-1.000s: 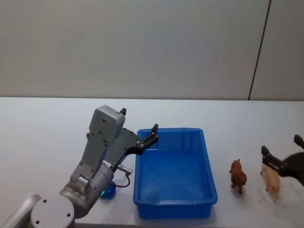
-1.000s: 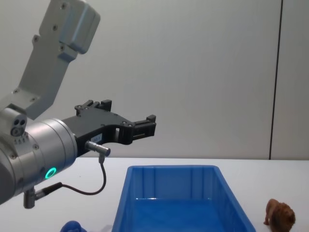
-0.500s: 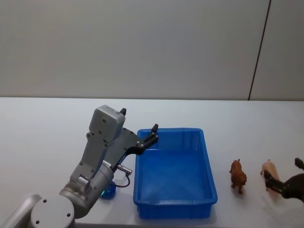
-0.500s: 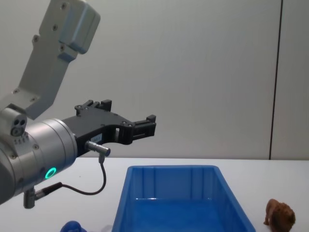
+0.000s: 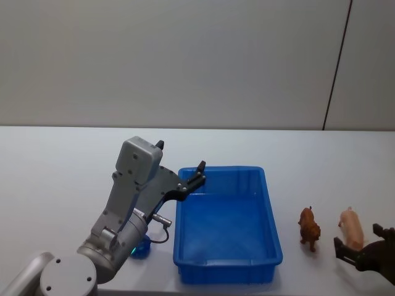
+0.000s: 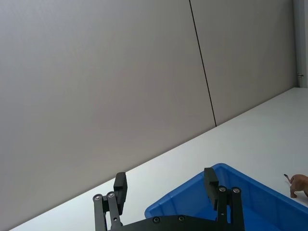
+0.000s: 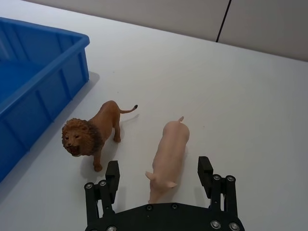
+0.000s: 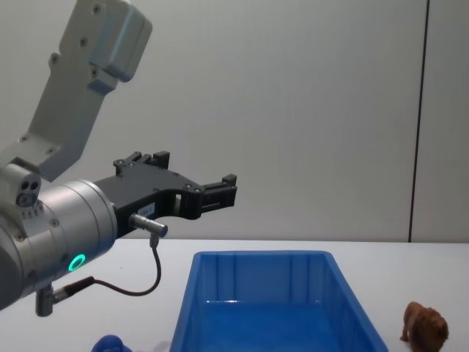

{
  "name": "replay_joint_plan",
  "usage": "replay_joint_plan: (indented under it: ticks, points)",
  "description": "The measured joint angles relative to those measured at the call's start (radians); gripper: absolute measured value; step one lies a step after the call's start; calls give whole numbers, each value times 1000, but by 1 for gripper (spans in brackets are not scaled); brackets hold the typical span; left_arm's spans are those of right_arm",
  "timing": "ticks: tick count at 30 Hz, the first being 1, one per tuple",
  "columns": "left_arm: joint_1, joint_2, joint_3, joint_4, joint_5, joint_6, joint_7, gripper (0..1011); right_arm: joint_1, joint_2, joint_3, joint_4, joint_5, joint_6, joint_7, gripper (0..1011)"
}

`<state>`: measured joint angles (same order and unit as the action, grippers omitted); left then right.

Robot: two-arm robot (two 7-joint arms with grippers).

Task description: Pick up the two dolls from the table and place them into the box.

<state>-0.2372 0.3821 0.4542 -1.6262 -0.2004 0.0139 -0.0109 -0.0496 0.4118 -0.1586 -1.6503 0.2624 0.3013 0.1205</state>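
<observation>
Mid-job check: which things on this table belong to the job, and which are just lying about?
Job: blue box; brown lion doll, right of it; small blue toy, left of it, partly hidden; left gripper, fingers open, raised near the box's far left corner; right gripper, fingers open, close to the pink pig.
Also part of the job: the pink pig, on the table beside the lion doll.

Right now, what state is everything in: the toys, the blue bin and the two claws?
box: upright, empty.
lion doll: standing on the table, outside the box.
blue doll: on the table, partly hidden by the left arm.
pink pig: on the table, not held.
left gripper: open, empty, raised by the box.
right gripper: open, empty, near the pink pig.
</observation>
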Motion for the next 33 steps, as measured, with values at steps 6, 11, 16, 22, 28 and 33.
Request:
replay_joint_plan:
  ticks: [6,11,16,22,28,33]
  points:
    - [0,0,0,0,0,0,0,1001,25,-25,-11,26,-3,36,-16,1001]
    - [0,0,0,0,0,0,0,1001,47,-44,-18,49,-6,57,-30,1001]
    - [0,0,0,0,0,0,0,1001,70,-63,-23,73,-9,79,-46,949]
    - [0,0,0,0,0,0,0,1001,95,-83,-29,101,-13,96,-64,808]
    - [0,0,0,0,0,0,0,1002,113,-98,-33,123,-19,104,-83,641]
    - [0,0,0,0,0,0,0,1001,125,-109,-34,136,-24,96,-99,476]
